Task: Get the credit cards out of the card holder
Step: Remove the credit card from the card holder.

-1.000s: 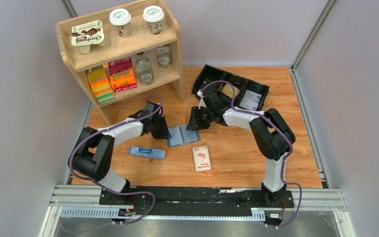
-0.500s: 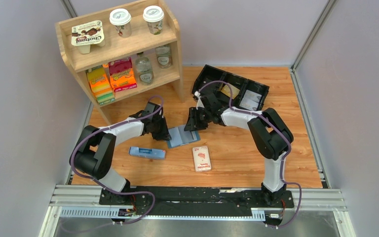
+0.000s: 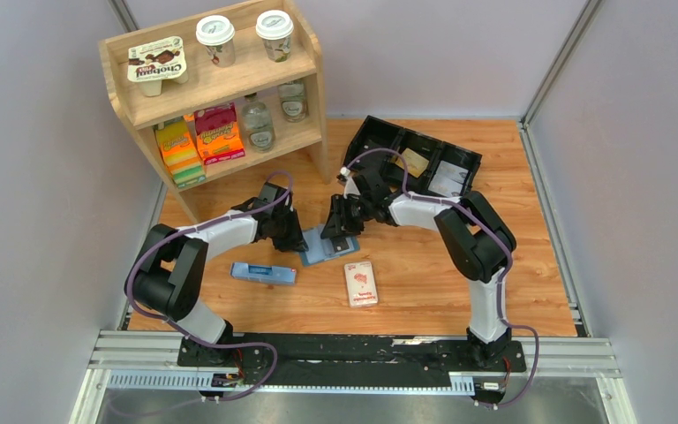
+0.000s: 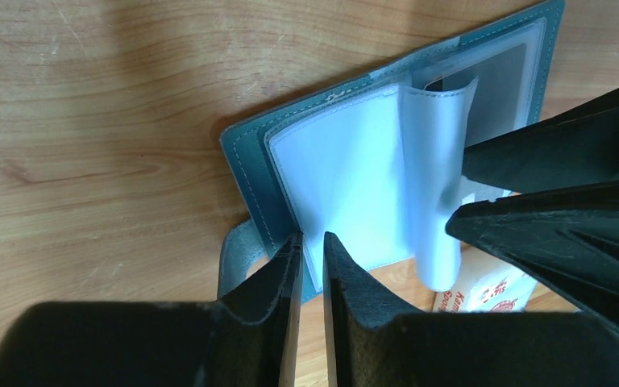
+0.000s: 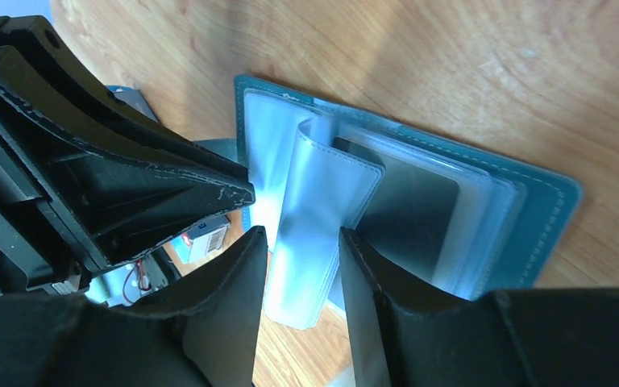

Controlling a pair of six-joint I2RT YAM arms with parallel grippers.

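Observation:
The light blue card holder (image 3: 325, 249) lies open on the wood between both arms. Its cover (image 4: 250, 161) carries clear plastic leaves. A dark grey credit card (image 5: 415, 201) sits in a sleeve on the far panel (image 4: 496, 76). One leaf (image 5: 314, 210) stands up, curled. My right gripper (image 5: 300, 238) is open, its tips against that leaf (image 4: 435, 185). My left gripper (image 4: 310, 242) rests its tips on the holder's near corner, jaws a narrow gap apart with nothing between them. From above, the left gripper (image 3: 296, 240) and right gripper (image 3: 340, 231) meet over the holder.
A white pack with a red picture (image 3: 361, 283) lies just in front of the holder, and a pale blue box (image 3: 264, 273) to its left. A black tray (image 3: 380, 132) at the back holds a tan flat piece (image 3: 415, 162). A wooden shelf (image 3: 313, 106) stands back left.
My right gripper has slid left over the holder, toward the left gripper. The left arm has stayed put on the holder's corner.

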